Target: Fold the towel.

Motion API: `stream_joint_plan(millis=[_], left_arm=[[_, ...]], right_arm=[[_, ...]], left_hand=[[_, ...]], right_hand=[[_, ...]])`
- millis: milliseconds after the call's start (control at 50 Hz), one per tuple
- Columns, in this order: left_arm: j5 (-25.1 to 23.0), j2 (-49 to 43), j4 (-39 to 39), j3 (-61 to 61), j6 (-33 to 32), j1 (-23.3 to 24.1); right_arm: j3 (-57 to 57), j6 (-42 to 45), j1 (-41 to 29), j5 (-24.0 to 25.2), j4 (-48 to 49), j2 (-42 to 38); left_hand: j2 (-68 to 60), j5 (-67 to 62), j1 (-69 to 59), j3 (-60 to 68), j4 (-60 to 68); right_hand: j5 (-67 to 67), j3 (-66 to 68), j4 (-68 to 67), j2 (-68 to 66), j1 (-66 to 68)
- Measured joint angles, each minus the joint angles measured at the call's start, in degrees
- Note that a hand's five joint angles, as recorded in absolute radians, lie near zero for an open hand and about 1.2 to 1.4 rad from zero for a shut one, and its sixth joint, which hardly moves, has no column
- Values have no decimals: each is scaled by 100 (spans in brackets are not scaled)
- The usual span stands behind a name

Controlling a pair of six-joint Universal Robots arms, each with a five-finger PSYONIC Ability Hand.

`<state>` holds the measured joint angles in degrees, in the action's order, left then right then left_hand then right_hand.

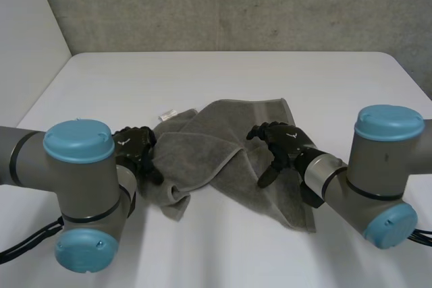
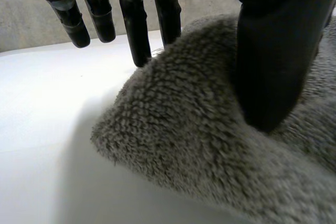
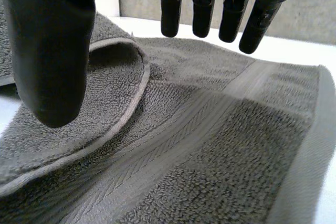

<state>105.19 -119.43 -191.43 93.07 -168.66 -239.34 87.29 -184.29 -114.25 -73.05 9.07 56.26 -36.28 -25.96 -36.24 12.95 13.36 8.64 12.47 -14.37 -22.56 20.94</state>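
The towel (image 1: 229, 160) is lying rumpled crosswise on the desk (image 1: 223, 79); my left hand (image 1: 135, 150) is touching its bunched end, fingers (image 2: 134, 30) straight, my right hand (image 1: 283, 143) hovering, fingers spread, over the other.

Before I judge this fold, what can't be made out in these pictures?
Head view: left hand and left arm cover the towel's left edge.
Head view: the white label is too small to read.
Right wrist view: right hand's thumb hides towel behind it.
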Motion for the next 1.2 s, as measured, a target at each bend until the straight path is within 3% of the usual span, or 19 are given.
stream_joint_plan(millis=[240,300,460,540,660,720,800,960,1040,1200], left_arm=[[-569,394,0,324,0,-357],[-723,479,0,361,2,-426],[-1059,765,19,443,13,-502],[-1244,964,46,478,14,-517],[-1774,1534,357,553,4,-661],[-2162,1815,682,530,1,-814],[-2556,1917,902,365,-2,-1017],[-3030,1360,988,-945,14,-1198],[-3149,1375,964,-1624,49,-1147],[-3713,2148,728,-1600,81,-1181]], right_arm=[[-937,-821,-144,145,-293,-852],[-1090,-922,-210,184,-289,-955],[-1335,-1166,-328,292,-256,-1083],[-1218,-1190,-311,381,-265,-907],[-635,-1010,-80,863,-332,83],[-334,-623,151,1272,-478,707],[-341,-97,326,1443,-668,1038],[-1788,894,372,804,-842,1062],[-2416,1162,311,417,-665,1469],[-1914,1335,2,221,-41,2366]], left_hand=[[-3188,-3121,-3051,0,0],[-3572,-3704,-3437,0,0],[-3566,-3749,-3443,0,0],[-3566,-3749,-3457,0,0],[-3566,-3749,-3457,0,0],[-3566,-3749,-3459,0,0],[-3566,-3749,-3460,0,0],[-3565,-3749,-3463,0,0],[-3565,-3749,-3463,0,0],[-3566,-3854,-3491,0,0]], right_hand=[[204,0,0,-1,22],[1172,0,0,-808,863],[5670,0,0,-5188,5378],[5785,0,0,-5198,5500],[5785,0,0,-5198,5501],[5785,0,0,-5199,5502],[5785,0,0,-5201,5502],[5786,0,0,-5210,5508],[5786,0,0,-5334,5508],[5811,0,0,-5349,5508]])
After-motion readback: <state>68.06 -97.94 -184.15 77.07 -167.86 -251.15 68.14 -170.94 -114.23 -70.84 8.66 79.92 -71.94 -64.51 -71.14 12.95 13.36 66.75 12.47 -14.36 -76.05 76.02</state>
